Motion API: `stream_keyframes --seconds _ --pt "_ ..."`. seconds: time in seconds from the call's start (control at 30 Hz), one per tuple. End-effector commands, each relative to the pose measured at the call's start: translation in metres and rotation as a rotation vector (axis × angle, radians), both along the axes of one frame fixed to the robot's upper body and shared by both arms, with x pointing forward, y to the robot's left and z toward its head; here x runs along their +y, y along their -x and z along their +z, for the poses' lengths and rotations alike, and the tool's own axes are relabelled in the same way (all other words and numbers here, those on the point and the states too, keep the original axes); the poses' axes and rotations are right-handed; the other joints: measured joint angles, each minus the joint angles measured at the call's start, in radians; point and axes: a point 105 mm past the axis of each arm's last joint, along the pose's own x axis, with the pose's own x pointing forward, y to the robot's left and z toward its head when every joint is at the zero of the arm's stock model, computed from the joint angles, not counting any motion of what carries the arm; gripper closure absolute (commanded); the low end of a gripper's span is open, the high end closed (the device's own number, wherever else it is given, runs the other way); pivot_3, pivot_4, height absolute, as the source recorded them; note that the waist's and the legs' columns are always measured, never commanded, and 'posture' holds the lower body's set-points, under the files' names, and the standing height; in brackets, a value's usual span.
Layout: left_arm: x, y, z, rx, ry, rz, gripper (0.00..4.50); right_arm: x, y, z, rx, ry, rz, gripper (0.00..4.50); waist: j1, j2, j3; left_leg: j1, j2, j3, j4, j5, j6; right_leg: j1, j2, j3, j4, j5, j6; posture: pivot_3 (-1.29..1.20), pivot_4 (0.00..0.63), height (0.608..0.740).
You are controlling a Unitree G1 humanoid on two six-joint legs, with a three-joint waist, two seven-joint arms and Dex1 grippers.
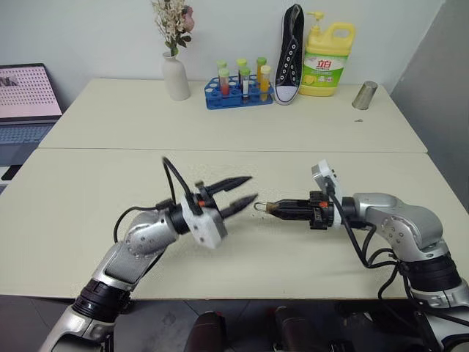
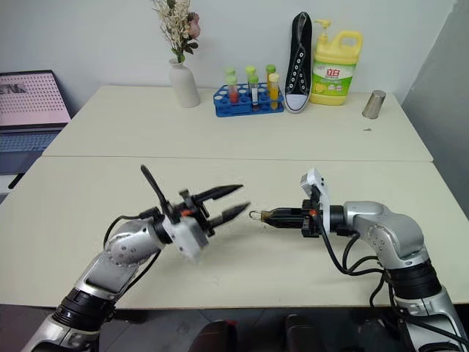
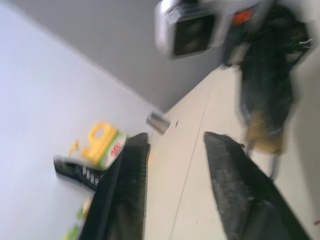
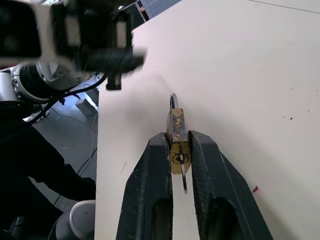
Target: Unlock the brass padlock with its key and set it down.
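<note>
Here the right end effector (image 4: 180, 150) is clamped on the brass padlock (image 4: 177, 131), held above the pale worktop (image 1: 293, 257) with its silver shackle poking out past the fingertips toward the left end effector (image 1: 245, 196). That one hangs just beside it, fingers parted and empty. The right wrist view alone shows the padlock's keyhole face between the fingers (image 4: 150, 170); the left wrist view catches the brass body from the other side. Along the far edge stand a yellow detergent bottle (image 1: 327, 60) with red label characters too small to read, a black sneaker (image 1: 290, 55), a blue tube rack (image 1: 238, 89), a white vase (image 1: 176, 77) and a metal cup (image 1: 364, 95).
</note>
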Motion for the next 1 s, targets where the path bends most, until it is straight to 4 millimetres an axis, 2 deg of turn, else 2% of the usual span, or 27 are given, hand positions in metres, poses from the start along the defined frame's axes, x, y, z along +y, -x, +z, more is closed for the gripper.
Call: stream_keyframes --seconds 0.03,0.1,0.23,0.37,0.7,1.0 --pt "0.0 -0.012 0.01 0.202 0.129 -0.012 3.93 0.001 0.005 0.015 -0.064 -0.021 0.039 4.33 0.0 0.0 0.0 0.0 0.0 0.0 0.0 0.0 0.0 0.0 0.0 0.0 0.0 0.0 0.0 0.0 0.15 0.74" --pt "-0.001 -0.014 0.005 0.288 0.133 -0.022 4.48 0.001 0.005 0.016 -0.067 -0.024 0.043 4.33 0.0 0.0 0.0 0.0 0.0 0.0 0.0 0.0 0.0 0.0 0.001 0.0 0.0 0.0 0.0 0.0 0.15 0.74" --pt "-0.007 -0.014 -0.012 0.477 0.14 -0.059 4.5 0.002 0.007 0.019 -0.069 -0.037 0.05 4.33 0.0 0.0 0.0 0.0 0.0 -0.001 0.0 0.0 0.0 0.0 0.001 0.0 0.0 0.0 0.0 0.0 0.15 0.74" --pt "-0.013 -0.009 -0.02 0.577 0.14 -0.105 4.5 0.003 0.008 0.021 -0.069 -0.046 0.052 4.33 0.0 0.0 0.0 0.0 -0.001 -0.001 0.0 0.0 0.0 0.0 0.002 0.0 0.0 0.0 0.0 0.0 0.15 0.74" --pt "-0.021 0.008 -0.03 0.69 0.106 -0.175 4.5 0.003 0.007 0.021 -0.069 -0.053 0.048 4.33 0.0 0.0 0.0 0.0 -0.001 0.0 0.0 0.0 0.0 0.0 0.002 0.0 0.0 0.0 0.0 0.0 0.15 0.74" --pt "-0.024 0.016 -0.025 0.722 0.115 -0.217 4.5 0.003 0.005 0.019 -0.067 -0.049 0.045 4.33 0.0 0.0 0.0 0.0 -0.001 -0.001 0.0 0.0 0.0 0.0 0.002 0.001 0.0 0.0 0.0 0.0 0.15 0.74"
